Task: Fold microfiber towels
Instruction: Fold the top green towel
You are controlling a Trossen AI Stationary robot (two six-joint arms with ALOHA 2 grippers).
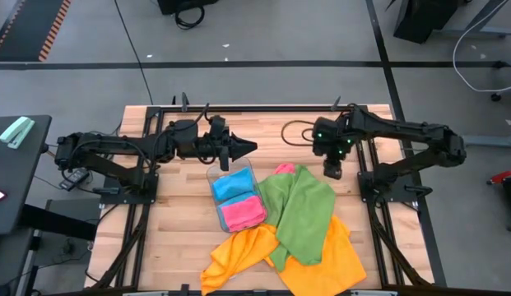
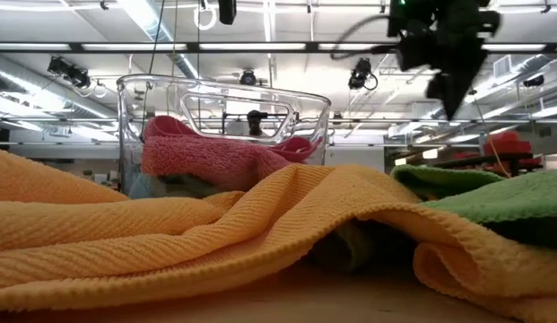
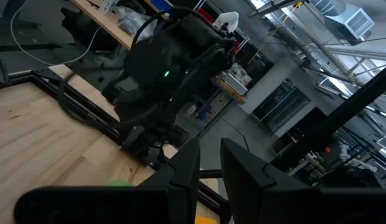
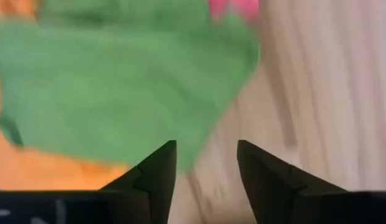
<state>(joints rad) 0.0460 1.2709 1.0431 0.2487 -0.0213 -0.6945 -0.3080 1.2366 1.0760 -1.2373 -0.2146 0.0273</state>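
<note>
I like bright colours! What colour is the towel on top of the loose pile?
Green. It shows best in the high view.

The orange towel (image 2: 170, 242) and green towel (image 2: 493, 206) are soft, matt, ribbed cloth. The tray (image 2: 134, 117) is clear glossy plastic; the table (image 1: 181, 238) is pale, smooth wood

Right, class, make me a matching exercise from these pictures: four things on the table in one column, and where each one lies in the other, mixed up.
Things:
1. blue towel
2. green towel
3. orange towel
4. right gripper

Places:
A. spread at the table's front edge, partly under another towel
B. above bare wood, beside the green towel
C. folded in the clear tray, next to the pink towel
D. draped over the orange towel

Pairs: 1-C, 2-D, 3-A, 4-B
</note>
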